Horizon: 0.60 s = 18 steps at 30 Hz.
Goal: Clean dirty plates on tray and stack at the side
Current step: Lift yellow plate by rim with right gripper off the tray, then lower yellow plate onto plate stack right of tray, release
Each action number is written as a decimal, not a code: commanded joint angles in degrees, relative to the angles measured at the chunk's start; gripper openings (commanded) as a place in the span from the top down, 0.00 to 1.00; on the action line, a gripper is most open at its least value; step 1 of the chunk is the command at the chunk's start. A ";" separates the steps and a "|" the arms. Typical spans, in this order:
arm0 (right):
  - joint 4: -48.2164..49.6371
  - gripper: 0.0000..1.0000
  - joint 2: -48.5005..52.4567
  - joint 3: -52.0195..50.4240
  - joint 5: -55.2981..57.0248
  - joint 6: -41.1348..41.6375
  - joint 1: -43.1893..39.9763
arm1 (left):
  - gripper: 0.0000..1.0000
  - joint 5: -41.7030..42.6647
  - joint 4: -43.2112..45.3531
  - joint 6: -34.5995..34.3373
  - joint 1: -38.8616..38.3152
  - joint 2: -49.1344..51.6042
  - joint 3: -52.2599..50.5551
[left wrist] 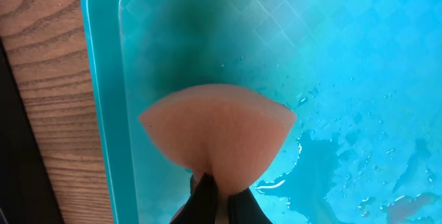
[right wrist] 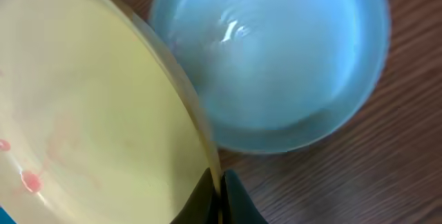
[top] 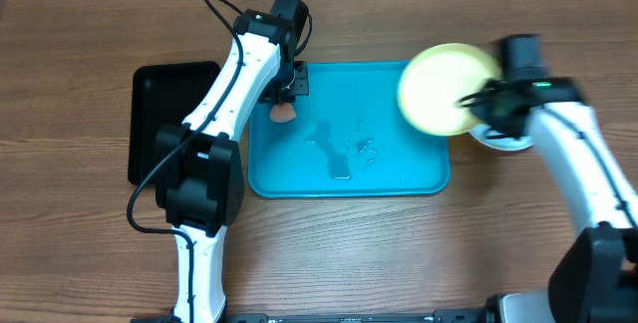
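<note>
One red-smeared yellow-green plate hangs pinched in right gripper.

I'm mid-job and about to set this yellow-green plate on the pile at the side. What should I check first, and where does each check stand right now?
1. Right gripper shut on the rim of the yellow-green plate: ok.
2. Plate face clean: not ok, there are red spots on it.
3. Left gripper shut on the sponge, over the left end of the tray: ok.
4. Light blue plate lies on the table below the held plate, ready to stack on: ok.
5. Tray dry: not ok, water is pooled on its floor.
</note>
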 commanded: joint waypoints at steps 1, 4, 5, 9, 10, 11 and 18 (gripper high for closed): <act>1.38 0.96 -1.90 -0.02 -9.90 -0.92 -8.74 | 0.96 0.72 0.15 1.25 -0.42 0.57 -0.33; 3.06 0.96 -0.96 -0.04 -9.46 -0.92 -15.15 | 0.96 0.72 0.28 1.22 -0.50 0.57 -0.33; 3.54 0.96 -0.33 -0.04 -9.51 -0.87 -17.14 | 0.96 0.72 0.39 1.22 -0.55 0.57 -0.33; 4.52 0.96 3.15 -0.04 -10.12 -0.87 -21.03 | 0.96 0.72 0.59 1.22 -0.74 0.57 -0.33; 4.63 0.96 3.82 -0.04 -10.10 -0.90 -21.16 | 0.96 0.70 0.59 1.22 -0.74 0.57 -0.33; 4.76 0.96 4.61 -0.04 -9.97 -0.92 -21.22 | 0.96 0.70 0.57 1.25 -0.74 0.57 -0.33; 4.85 0.96 8.87 -0.04 -9.94 -0.94 -20.76 | 0.96 0.70 0.61 1.25 -0.74 0.57 -0.33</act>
